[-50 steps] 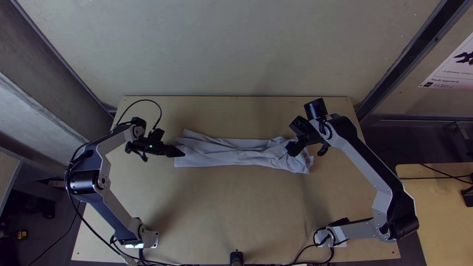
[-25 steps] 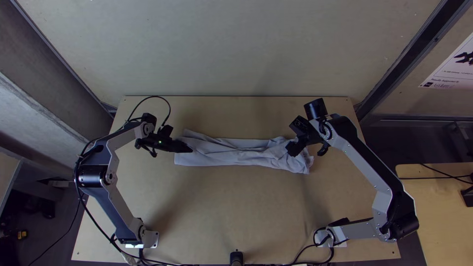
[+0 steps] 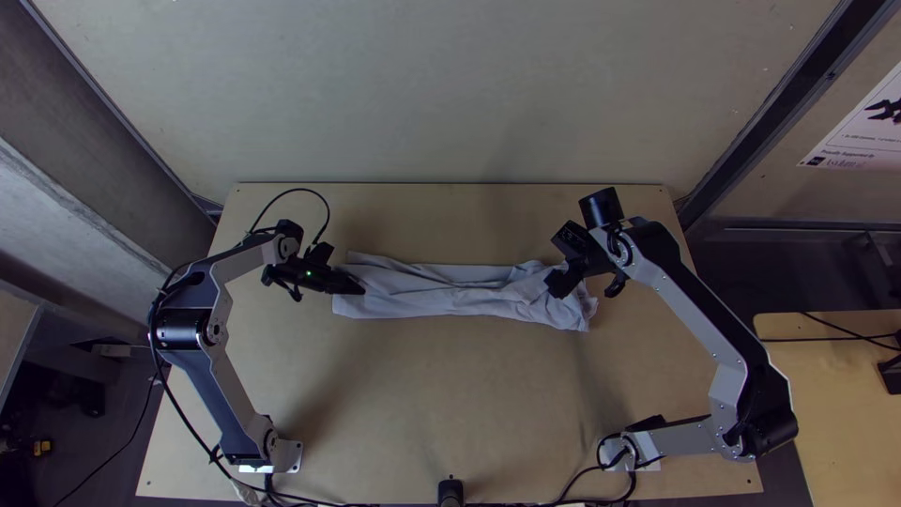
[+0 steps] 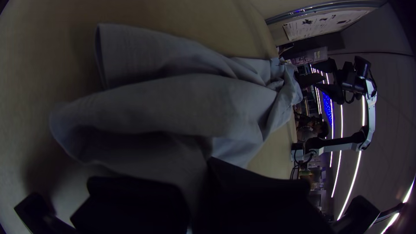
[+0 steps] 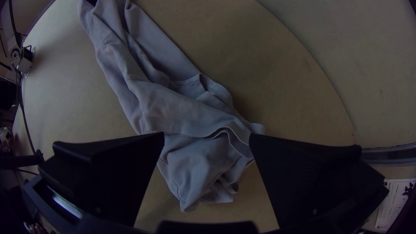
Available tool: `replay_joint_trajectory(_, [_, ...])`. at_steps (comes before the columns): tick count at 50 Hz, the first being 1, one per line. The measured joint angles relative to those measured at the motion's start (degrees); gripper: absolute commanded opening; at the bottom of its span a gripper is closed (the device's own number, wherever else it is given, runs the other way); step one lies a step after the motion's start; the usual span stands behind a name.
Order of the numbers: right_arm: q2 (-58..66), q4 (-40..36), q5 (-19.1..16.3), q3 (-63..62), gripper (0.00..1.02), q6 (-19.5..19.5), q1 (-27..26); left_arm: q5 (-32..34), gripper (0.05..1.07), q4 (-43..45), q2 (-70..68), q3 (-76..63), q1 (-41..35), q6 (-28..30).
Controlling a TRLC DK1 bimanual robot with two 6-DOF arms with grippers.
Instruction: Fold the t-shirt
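T-shirt [image 3: 441, 299] lies across the far half of the worktop [image 3: 450, 394] as a long, narrow strip, so the sides look to have been brought in already, though not neatly: creases run along it, one end is loose in overlapping layers, and the other, under the right arm [image 3: 690, 314], is bunched, with hems and edges showing. What seems left is to bring the strip's ends inward into a compact bundle, and probably to smooth or square it, so I would judge the job partway along. The left claw [image 3: 358, 288] is at the strip's left end, with cloth running in between its fingers; whether it has a grip on that end, and how deep, I cannot tell. The right claw [image 5: 207, 139] stands wide open above the bunched end, fabric visible through the gap and nothing gripped. The next move probably calls for a sure grip on the left end and pulling the strip to the left; a shallow pinch could let a layer slip out.
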Motion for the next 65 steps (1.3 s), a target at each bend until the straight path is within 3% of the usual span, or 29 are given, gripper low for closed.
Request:
replay_joint_trajectory(9, [0.0,0.0,0.0,0.0,0.89,0.0,0.0,0.0,0.08,-5.8,-0.2,0.4,4.5,2.3])
replay_joint_trajectory(28, [0.0,0.0,0.0,0.0,0.89,0.0,0.1,-0.1,0.08,-22.4,-4.6,1.7,19.2,15.6])
replay_joint_trajectory(45, [0.0,0.0,0.0,0.0,0.89,0.0,1.2,-4.6,0.08,-35.4,-6.7,4.1,32.4,29.2])
replay_joint_trajectory(57, [-0.1,0.0,0.0,0.0,0.90,0.3,1.2,-6.0,0.08,-36.2,-7.4,6.1,38.3,31.8])
replay_joint_trajectory(65, [-0.4,0.0,0.0,0.0,0.90,1.1,1.5,-6.1,0.08,-36.2,-12.4,4.9,34.7,31.7])
